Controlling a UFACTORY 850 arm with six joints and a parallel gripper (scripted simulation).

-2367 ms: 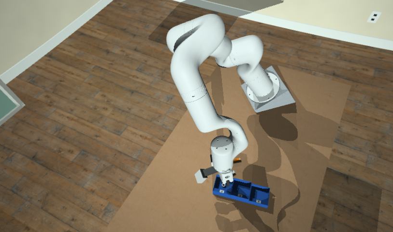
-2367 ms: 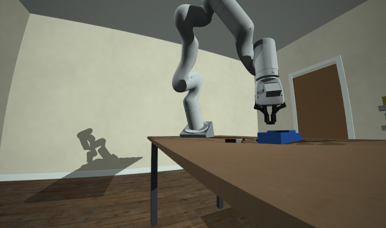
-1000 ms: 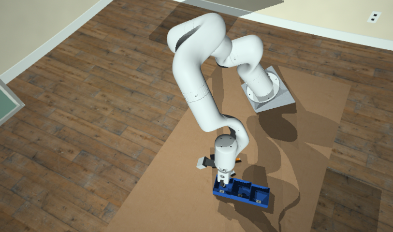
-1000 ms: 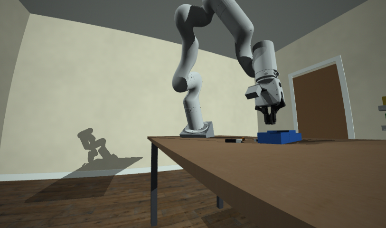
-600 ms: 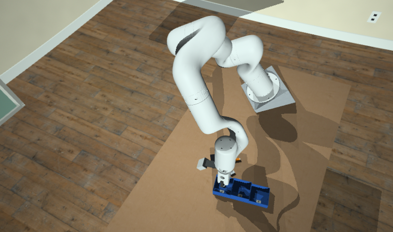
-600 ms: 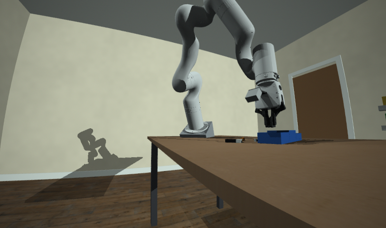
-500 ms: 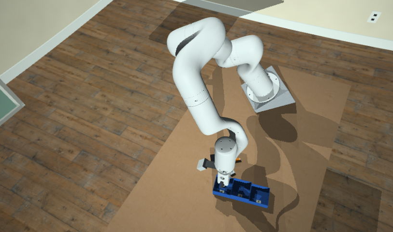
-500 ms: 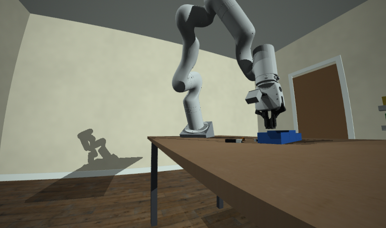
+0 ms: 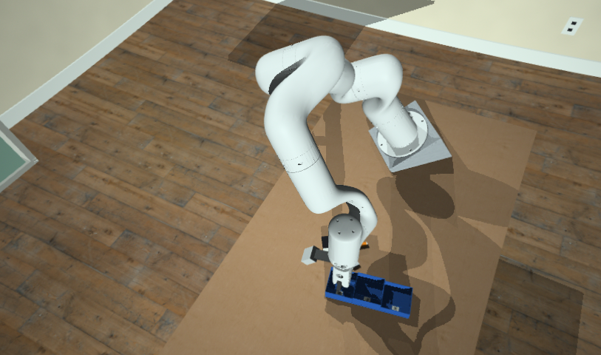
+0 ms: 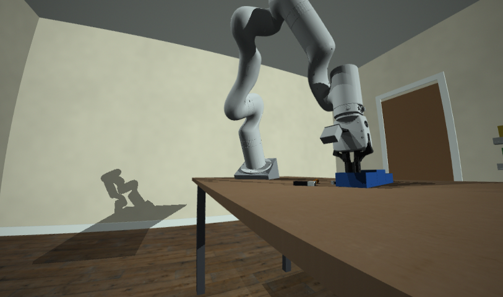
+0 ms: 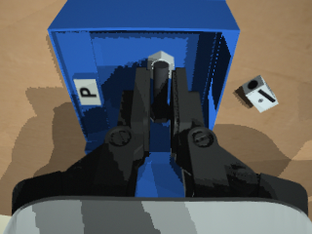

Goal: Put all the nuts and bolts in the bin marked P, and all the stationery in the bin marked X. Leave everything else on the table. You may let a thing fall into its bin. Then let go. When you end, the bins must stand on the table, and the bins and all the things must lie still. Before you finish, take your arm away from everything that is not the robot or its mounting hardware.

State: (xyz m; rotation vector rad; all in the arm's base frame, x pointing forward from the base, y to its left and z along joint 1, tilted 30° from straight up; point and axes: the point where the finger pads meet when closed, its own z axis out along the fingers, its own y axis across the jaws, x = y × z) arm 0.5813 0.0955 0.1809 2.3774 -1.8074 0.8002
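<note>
A blue bin with a white label P (image 11: 86,92) lies right below me in the wrist view. It is the left end of a row of blue bins (image 9: 368,293) on the table. My gripper (image 11: 160,87) is shut on a dark bolt (image 11: 156,94) and reaches down into the P bin; it also shows in the top and exterior views (image 9: 339,286) (image 10: 352,167). A grey hex nut (image 11: 160,60) lies on the bin floor just beyond the fingertips.
A small grey and white block with black marks (image 11: 259,94) lies on the table right of the bin. A black item (image 10: 304,182) and an orange item (image 10: 316,180) lie on the table between the bins and the arm's base (image 10: 257,172).
</note>
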